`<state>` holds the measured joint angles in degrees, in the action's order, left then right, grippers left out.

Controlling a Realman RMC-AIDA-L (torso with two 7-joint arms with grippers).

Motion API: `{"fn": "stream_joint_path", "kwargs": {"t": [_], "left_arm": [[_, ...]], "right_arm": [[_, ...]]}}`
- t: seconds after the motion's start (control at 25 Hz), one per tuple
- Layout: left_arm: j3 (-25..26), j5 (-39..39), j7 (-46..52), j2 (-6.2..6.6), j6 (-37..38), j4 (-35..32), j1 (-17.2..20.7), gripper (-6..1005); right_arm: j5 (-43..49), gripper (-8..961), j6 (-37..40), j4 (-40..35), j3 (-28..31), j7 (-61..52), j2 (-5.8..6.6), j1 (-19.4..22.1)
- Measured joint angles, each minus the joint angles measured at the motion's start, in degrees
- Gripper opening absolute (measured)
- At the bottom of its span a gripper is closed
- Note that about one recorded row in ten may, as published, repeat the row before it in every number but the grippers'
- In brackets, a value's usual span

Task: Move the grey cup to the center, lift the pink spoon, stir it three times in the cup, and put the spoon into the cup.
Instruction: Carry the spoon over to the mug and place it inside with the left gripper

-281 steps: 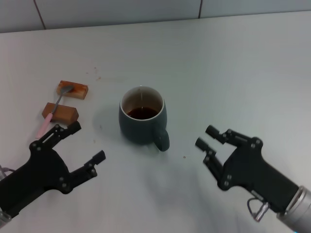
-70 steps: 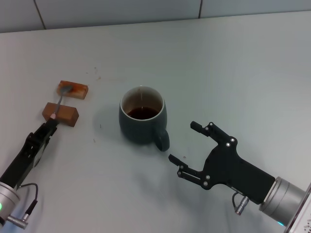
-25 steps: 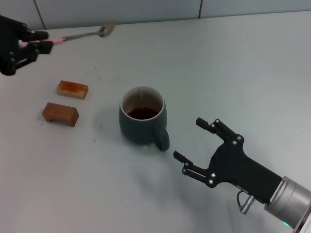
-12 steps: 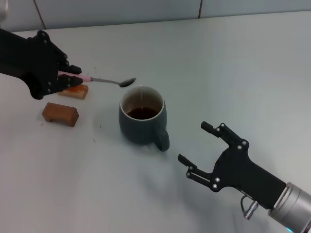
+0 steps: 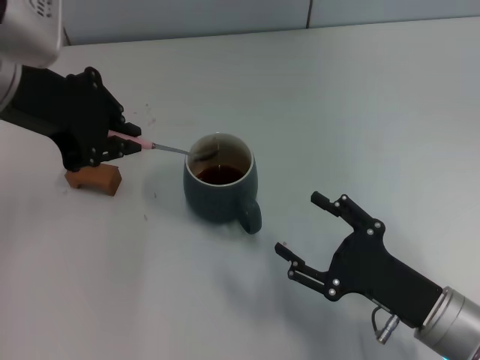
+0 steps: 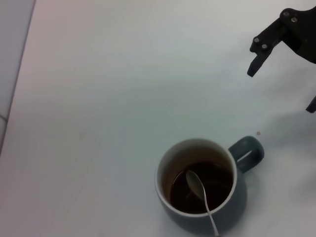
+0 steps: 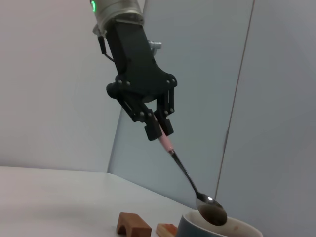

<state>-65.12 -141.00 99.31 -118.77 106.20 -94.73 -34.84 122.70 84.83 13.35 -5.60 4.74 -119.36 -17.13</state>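
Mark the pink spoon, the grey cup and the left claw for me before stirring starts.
pink spoon [image 7: 211, 208]: right wrist view, on the metal bowl above the cup rim.
grey cup [image 5: 217, 195]: head view, on the outer wall below the rim.
left claw [image 5: 129, 142]: head view, midway between the fingertips, shut on the spoon's pink handle.

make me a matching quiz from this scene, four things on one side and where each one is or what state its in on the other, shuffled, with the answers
Things:
1. grey cup
2. pink spoon
3. left gripper
4. right gripper

Places or states:
A. open, empty, near the cup's handle side
B. standing on the table, dark liquid inside
C. shut on the pink handle
D. held tilted, bowl over the cup's mouth

Pairs: 1-B, 2-D, 3-C, 4-A
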Motion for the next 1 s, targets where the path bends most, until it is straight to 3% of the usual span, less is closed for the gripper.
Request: {"fn": "stream_joint_path", "kwargs": {"t": [0.6, 1.0], "left_arm": [[-8.2, -5.7, 2.4, -0.35, -4.0, 3.7, -5.1, 123], [-12.9, -5.2, 3.7, -0.32, -4.6, 2.9, -5.3, 123]], "right_arm": [[0.2, 831, 0.0, 0.2, -0.4, 0.0, -0.17, 0.6], [0.2, 832, 0.0, 0.4, -1.0, 0.0, -0.25, 1.0]]}}
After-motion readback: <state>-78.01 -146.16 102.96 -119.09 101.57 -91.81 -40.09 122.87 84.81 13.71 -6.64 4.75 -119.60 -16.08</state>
